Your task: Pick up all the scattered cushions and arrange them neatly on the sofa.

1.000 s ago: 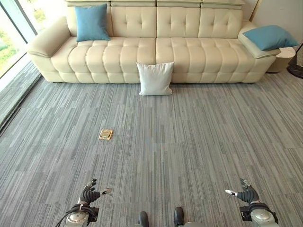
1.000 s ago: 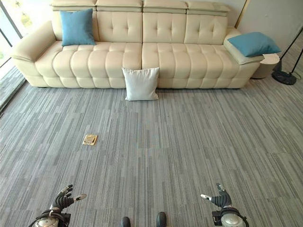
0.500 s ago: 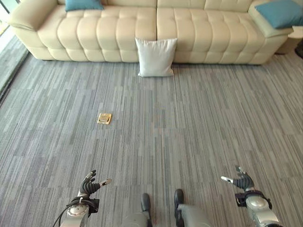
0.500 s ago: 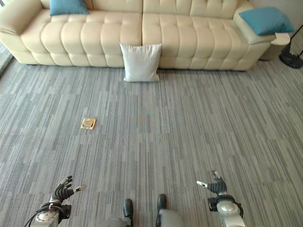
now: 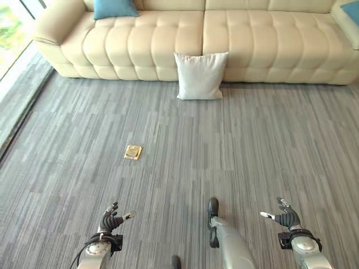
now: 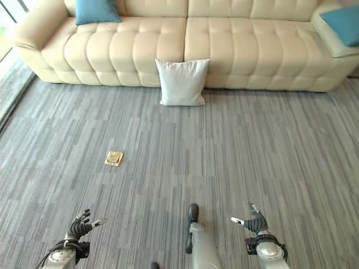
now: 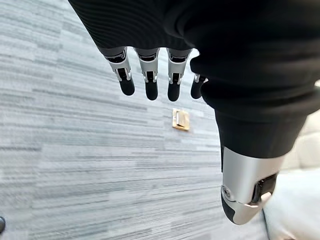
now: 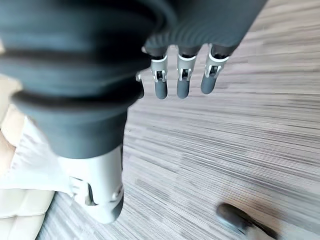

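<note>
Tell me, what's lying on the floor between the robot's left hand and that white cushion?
A small brass floor plate on grey carpet, in the left eye view.

White cushion (image 5: pixel 200 76) on carpet (image 5: pixel 235 140), leaning against sofa (image 5: pixel 168 39)

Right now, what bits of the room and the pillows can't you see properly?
- Blue cushion on the sofa's left end: its top is cut off by the upper edge of both eye views.
- Second blue cushion at the right end: cut by the right edge.
- Sofa backrest: mostly out of frame above.
- Small brass plate in the carpet: too small to tell what it is.
- White cushion leaning against the sofa front: its back face is hidden.
</note>
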